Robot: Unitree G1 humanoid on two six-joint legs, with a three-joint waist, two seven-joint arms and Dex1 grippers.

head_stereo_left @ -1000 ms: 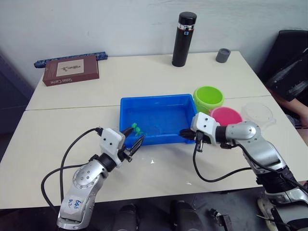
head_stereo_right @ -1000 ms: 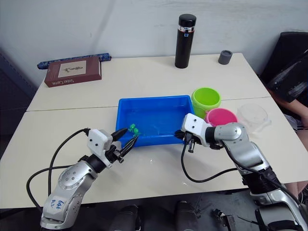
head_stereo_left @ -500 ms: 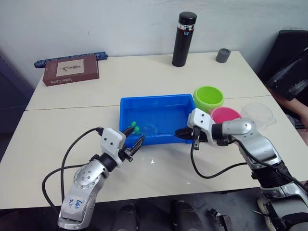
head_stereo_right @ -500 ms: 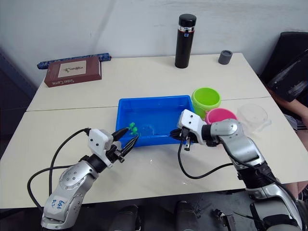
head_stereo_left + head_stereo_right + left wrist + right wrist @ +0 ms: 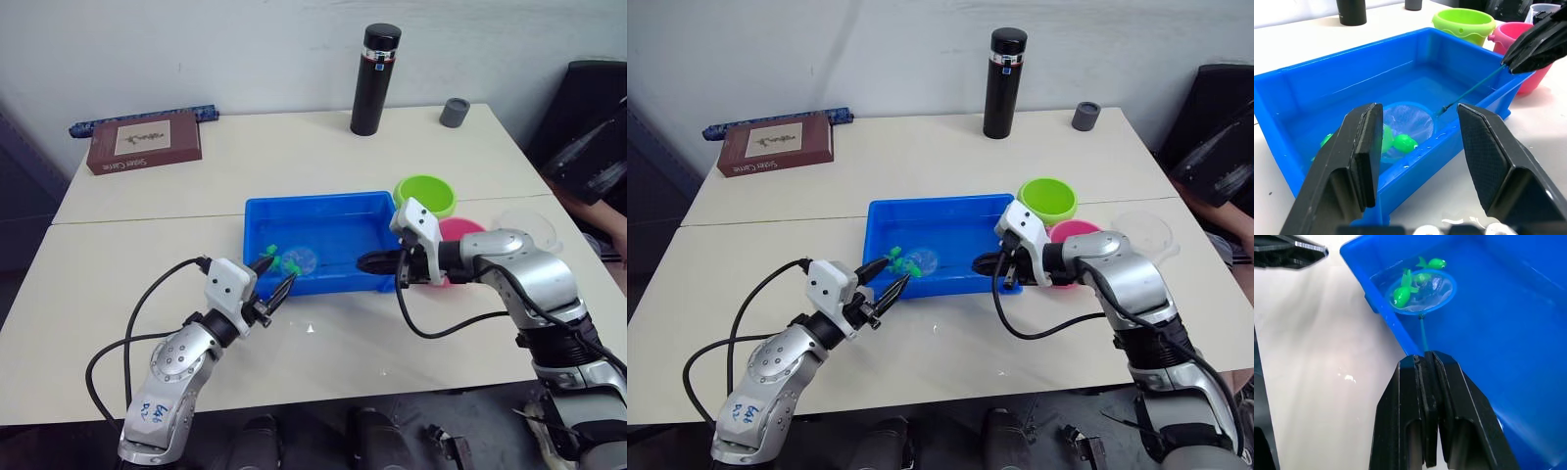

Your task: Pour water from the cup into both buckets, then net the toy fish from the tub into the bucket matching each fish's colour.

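Holding a small net (image 5: 1422, 294) over green fish (image 5: 1400, 296), right fingers (image 5: 1449, 406) clamped, left fingers (image 5: 1361, 147) wide.

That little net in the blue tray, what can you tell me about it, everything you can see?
The net is a small round hoop with a blue rim and see-through mesh, on a thin teal rod. The right gripper is shut on the rod's end. The hoop sits low inside the blue tub, near the end facing the left gripper, which hangs open just outside the rim. Green toy fish lie at the hoop: one on its rim, one in the mesh, another just beyond it.
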